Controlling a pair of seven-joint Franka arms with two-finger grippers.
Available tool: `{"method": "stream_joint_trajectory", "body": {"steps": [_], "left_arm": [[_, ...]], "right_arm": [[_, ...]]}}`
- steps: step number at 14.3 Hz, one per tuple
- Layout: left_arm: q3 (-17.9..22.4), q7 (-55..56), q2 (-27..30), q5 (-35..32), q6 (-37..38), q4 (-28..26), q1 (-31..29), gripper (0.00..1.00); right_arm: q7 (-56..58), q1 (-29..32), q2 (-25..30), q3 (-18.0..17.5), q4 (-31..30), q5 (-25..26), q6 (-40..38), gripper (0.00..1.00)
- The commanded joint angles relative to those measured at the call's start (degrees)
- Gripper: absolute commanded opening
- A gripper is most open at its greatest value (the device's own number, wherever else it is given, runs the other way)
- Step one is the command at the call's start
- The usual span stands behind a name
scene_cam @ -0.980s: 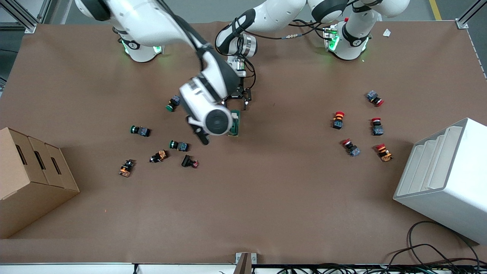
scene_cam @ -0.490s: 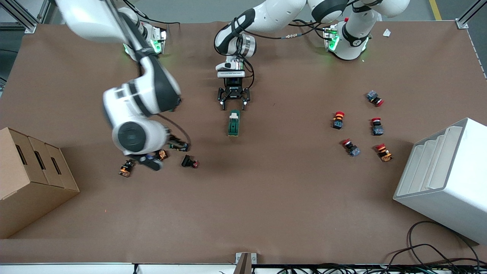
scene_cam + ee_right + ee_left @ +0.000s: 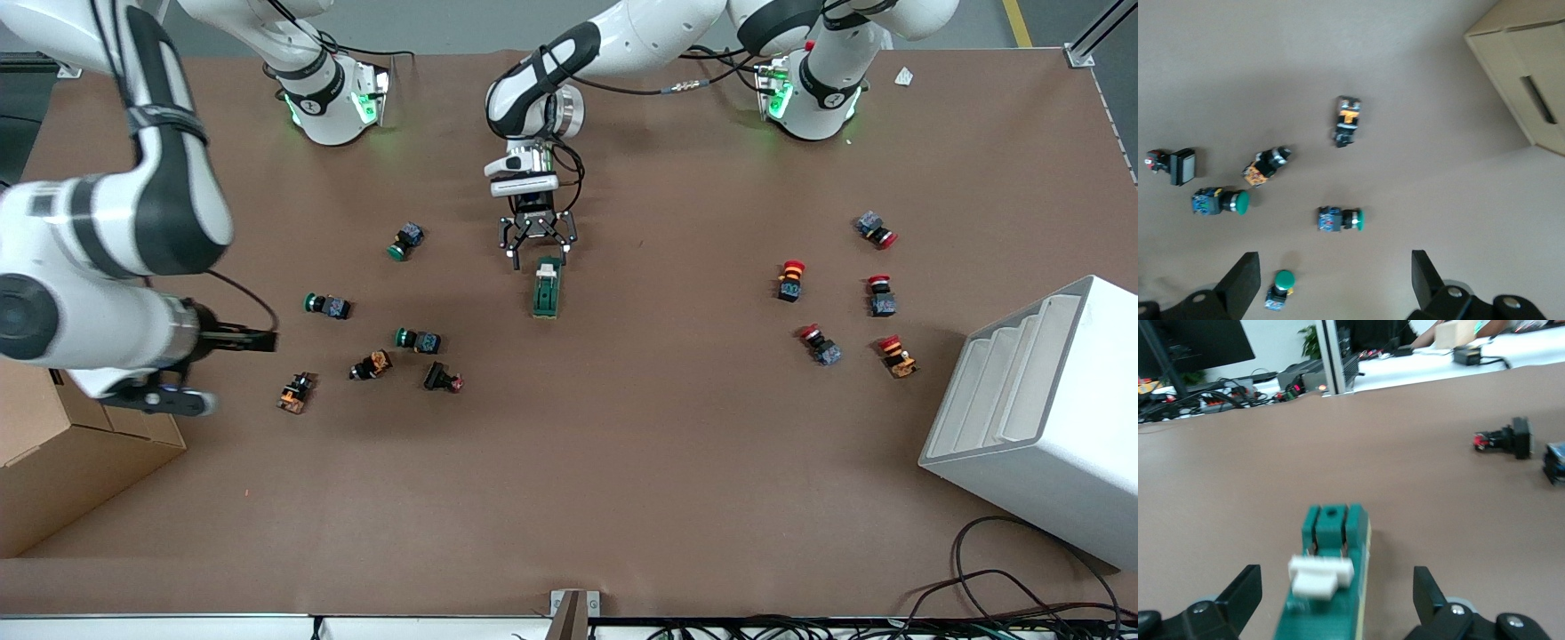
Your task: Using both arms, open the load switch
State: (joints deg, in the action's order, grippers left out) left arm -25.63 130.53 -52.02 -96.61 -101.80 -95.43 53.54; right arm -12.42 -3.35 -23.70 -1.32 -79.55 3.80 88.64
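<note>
- We have the left gripper (image 3: pixel 536 245) spread wide, low at the white-toggle end of the load switch (image 3: pixel 546 288) mid-worktop.
- Right gripper (image 3: pixel 253 340) open over the push buttons (image 3: pixel 418 339), well apart.
- Next: left clamps; right comes in for the toggle.

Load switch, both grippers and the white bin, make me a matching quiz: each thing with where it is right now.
Things:
1. load switch
2. left gripper
3. right gripper
4. white bin

Places:
A. over the green-capped buttons' end of the table
B. at the left arm's end of the table
C. flat on the table, mid-table
D. open, at the switch's white toggle end

Pairs: 1-C, 2-D, 3-A, 4-B
</note>
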Motion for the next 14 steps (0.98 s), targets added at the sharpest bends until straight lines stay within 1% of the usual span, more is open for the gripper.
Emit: {"method": "stream_joint_trajectory", "body": {"steps": [1,2,4,7,10,12,14], "left_arm": [[-0.6,-5.9,1.9,3.1,-3.2,2.7,-2.6,1.00],[-1.1,-8.0,2.0,4.2,-3.7,4.6,-3.6,1.00],[-3.5,-14.9,2.0,8.4,-3.8,9.3,-6.9,1.00],[-8.0,-27.1,2.0,15.4,-3.8,16.8,-12.7,1.00],[-12.7,-38.6,4.6,21.6,-3.8,19.2,-19.9,1.00],[-16.5,-45.2,6.6,25.9,-3.8,20.0,-26.0,1.00],[-19.4,-49.6,9.6,30.2,-3.6,19.9,-32.2,1.00]], "right_arm": [[4.9,4.2,3.9,-1.4,-2.7,1.6,1.1,1.00],[6.8,5.1,4.3,-1.4,-2.6,1.5,1.1,1.00],[7.1,6.4,4.5,-1.4,-2.3,1.5,1.0,1.00],[7.0,6.4,5.0,-1.4,-2.3,1.4,0.7,1.00],[6.9,5.7,6.2,-1.4,-2.8,1.3,0.4,1.00],[6.9,5.3,6.3,-1.3,-3.0,1.3,0.4,1.00],[6.9,3.6,6.5,0.2,-3.0,1.3,0.5,1.00]]}}
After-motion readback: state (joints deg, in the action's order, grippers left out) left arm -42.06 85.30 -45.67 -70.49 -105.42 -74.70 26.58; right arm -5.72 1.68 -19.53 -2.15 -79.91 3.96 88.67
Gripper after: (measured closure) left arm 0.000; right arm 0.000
